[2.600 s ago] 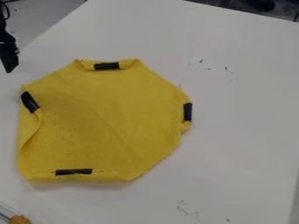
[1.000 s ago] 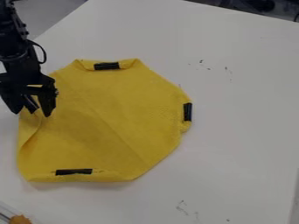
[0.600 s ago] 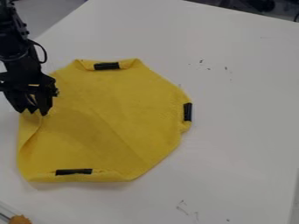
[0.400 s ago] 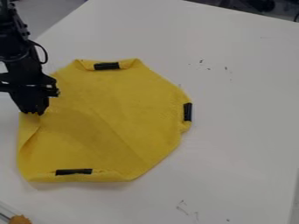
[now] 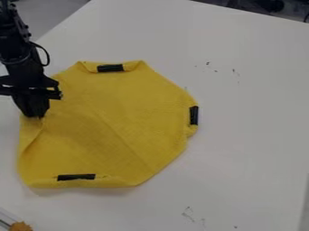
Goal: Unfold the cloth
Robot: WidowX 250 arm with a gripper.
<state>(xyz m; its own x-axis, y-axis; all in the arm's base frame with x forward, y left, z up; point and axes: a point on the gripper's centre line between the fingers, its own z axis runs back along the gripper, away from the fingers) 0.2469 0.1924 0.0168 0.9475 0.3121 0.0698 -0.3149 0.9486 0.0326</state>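
Taking the one yellow cloth (image 5: 114, 122) as a clock dial, as I see it from here, it lies on the one white table (image 5: 253, 144), and parts of its rim are folded inward. One black robot arm (image 5: 21, 67) comes in from about 11 o'clock, with a single thin cable (image 5: 46, 55) looping out beside it. Its one gripper (image 5: 35, 116) points down onto the cloth's rim, just past 9 o'clock. The two fingers look to be pressed together there, with a bit of the yellow fabric pinched between them.

I count three dark strips on the cloth: the first strip (image 5: 110, 68) at 12 o'clock, on a narrow turned-in flap; the second strip (image 5: 194, 115) at 3 o'clock, upright along the rim; the third strip (image 5: 76, 177) near 7 o'clock, lying nearly level. One fold runs down from the fingertips toward 8 o'clock, and one faint crease slants across the middle toward 5 o'clock.

Out at 7 o'clock, well apart from the cloth, there's one orange-brown thing (image 5: 21, 226), cut off by the view's edge, so I can't tell what it is. Small dark marks dot the tabletop in two areas, one between 1 and 2 o'clock, the other around 5. Past the table, at 11 o'clock, is grey floor (image 5: 45, 11).
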